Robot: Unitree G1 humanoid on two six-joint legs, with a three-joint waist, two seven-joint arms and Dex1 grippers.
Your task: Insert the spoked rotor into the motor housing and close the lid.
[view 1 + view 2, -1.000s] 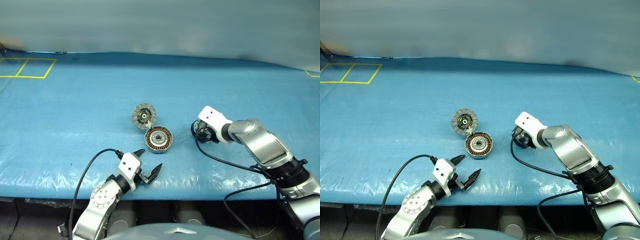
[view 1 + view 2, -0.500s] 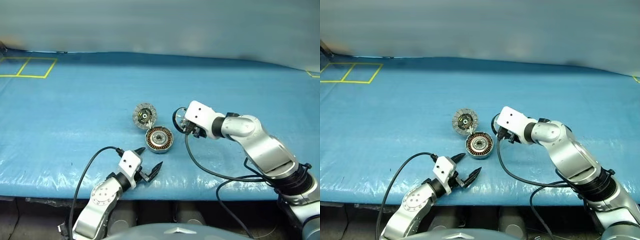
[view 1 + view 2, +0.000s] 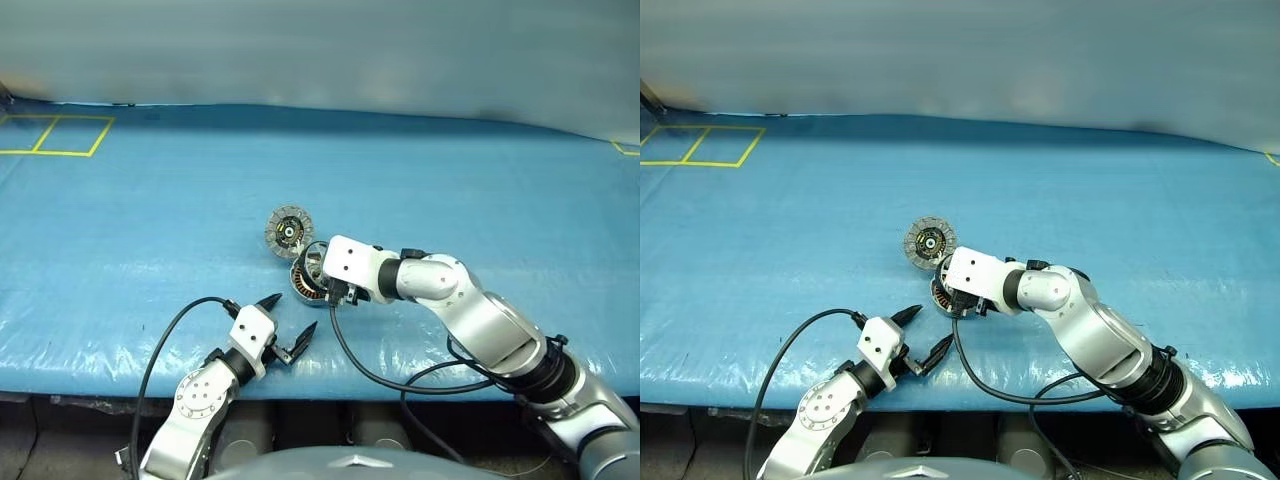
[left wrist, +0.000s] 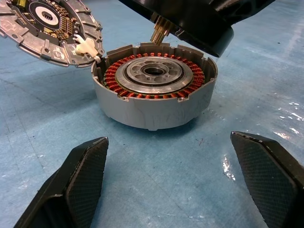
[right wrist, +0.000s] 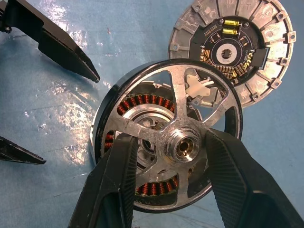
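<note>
The spoked wheel (image 5: 175, 137) is clamped between the right gripper (image 5: 166, 183) fingers and held just above the open motor housing (image 4: 153, 90) at the frame's centre; the lid (image 3: 288, 230) lies flipped open beside it; the left gripper (image 3: 287, 322) is held spread apart, lower left.

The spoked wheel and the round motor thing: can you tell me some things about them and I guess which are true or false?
1. The right pincer holds the spoked rotor. True.
2. The lid is shut on the motor housing. False: it lies open beside the housing.
3. The left pincer is open and holds nothing. True.
4. The rotor already sits down inside the housing. False: it is held above it.
5. The table cover is red. False: it is blue.
</note>
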